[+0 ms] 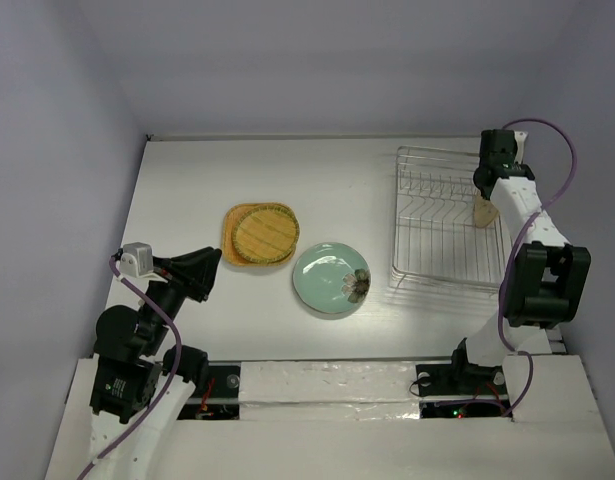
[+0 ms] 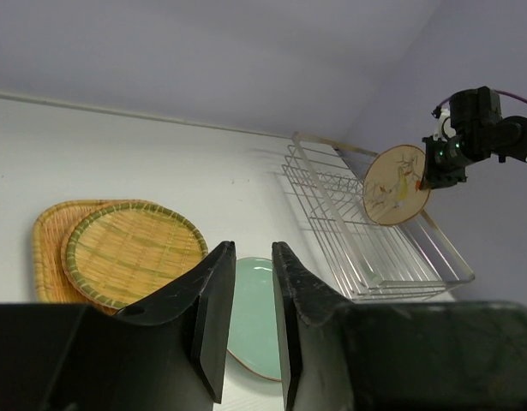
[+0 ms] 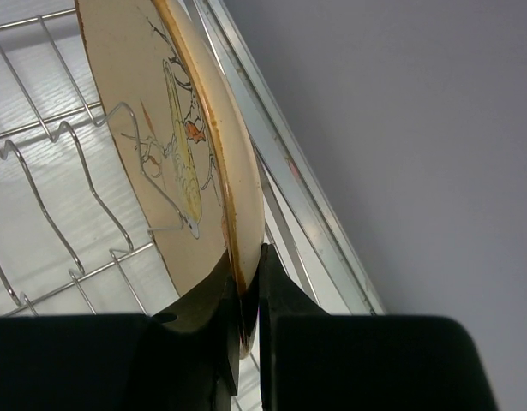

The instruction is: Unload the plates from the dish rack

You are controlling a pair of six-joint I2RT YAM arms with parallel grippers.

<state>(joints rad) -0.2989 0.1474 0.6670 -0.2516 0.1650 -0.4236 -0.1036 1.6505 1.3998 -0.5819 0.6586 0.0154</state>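
The silver wire dish rack (image 1: 442, 225) stands at the right; it also shows in the left wrist view (image 2: 349, 240). My right gripper (image 1: 490, 195) is shut on the rim of the tan floral plate (image 3: 173, 154), holding it on edge in the rack's far right side; the plate shows in the left wrist view (image 2: 396, 184). On the table lie the orange square woven plate (image 1: 235, 218) with the round yellowish ribbed plate (image 1: 265, 237) on top, and the pale green plate (image 1: 330, 279). My left gripper (image 1: 209, 268) is open and empty, left of the plates.
White walls close in the table at the back and both sides. The right arm's purple cable (image 1: 562, 140) loops above the rack. The arm bases sit at the near edge.
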